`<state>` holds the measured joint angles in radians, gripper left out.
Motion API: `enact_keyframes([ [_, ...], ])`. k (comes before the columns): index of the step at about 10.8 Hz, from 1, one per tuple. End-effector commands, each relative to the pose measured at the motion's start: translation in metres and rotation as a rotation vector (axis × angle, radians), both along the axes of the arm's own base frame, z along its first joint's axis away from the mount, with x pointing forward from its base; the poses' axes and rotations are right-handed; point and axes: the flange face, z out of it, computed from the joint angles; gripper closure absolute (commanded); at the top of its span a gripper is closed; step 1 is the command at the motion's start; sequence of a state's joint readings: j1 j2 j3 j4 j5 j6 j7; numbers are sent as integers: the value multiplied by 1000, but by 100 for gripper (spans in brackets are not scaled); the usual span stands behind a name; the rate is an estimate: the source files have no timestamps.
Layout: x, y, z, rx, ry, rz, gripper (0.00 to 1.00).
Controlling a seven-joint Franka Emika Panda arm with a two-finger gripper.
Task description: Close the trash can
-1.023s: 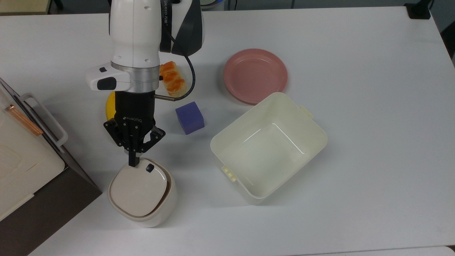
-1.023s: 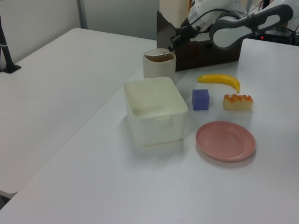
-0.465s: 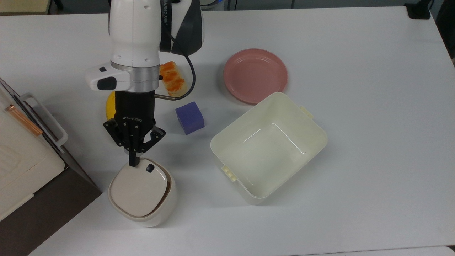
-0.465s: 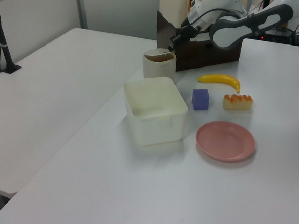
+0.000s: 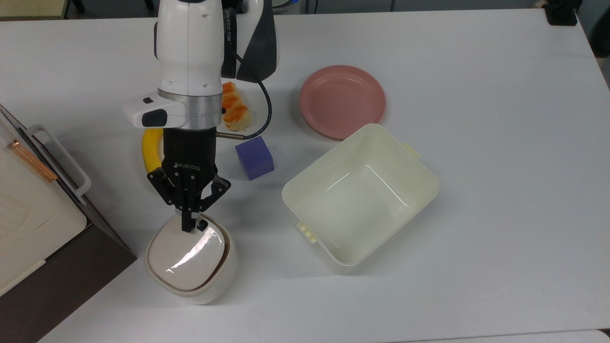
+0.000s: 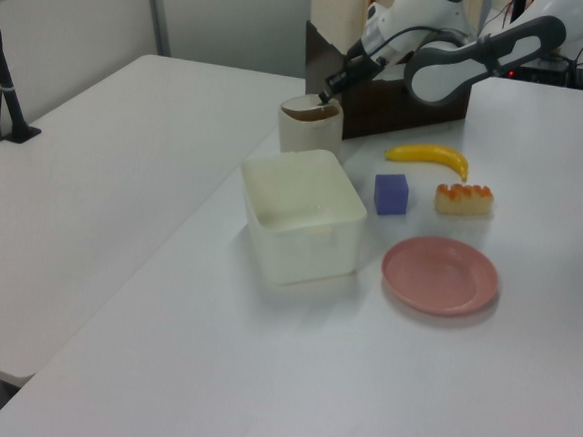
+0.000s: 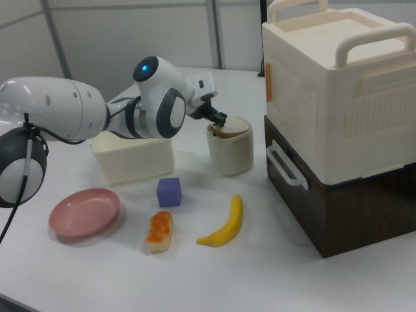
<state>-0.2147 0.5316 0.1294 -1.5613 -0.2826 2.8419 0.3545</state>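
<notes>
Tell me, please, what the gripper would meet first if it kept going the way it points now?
Most likely the trash can's beige lid: the gripper points down at its edge beside the black button, possibly already touching.

Bare table [image 5: 500, 214] beyond the tub [image 5: 305, 190] — stacked boxes [image 7: 338, 130] (tall) crowd the trash can [image 5: 217, 281].

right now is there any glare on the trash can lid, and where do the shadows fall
In the top view a bright white glare streak crosses the trash can lid just below the gripper; soft shadows sit beside the tub and the purple block. In the right view the lid looks dull, with no streak.
</notes>
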Motion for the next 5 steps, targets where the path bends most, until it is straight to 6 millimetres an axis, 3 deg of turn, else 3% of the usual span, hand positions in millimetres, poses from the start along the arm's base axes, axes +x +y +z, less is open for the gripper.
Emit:
enact_keyframes([
  [1, 10, 10, -3, -35, -27, 42, 100],
  [3, 10, 9, -2, -45, -34, 50, 100],
  [5, 9, 8, -16, -70, -28, 67, 100],
])
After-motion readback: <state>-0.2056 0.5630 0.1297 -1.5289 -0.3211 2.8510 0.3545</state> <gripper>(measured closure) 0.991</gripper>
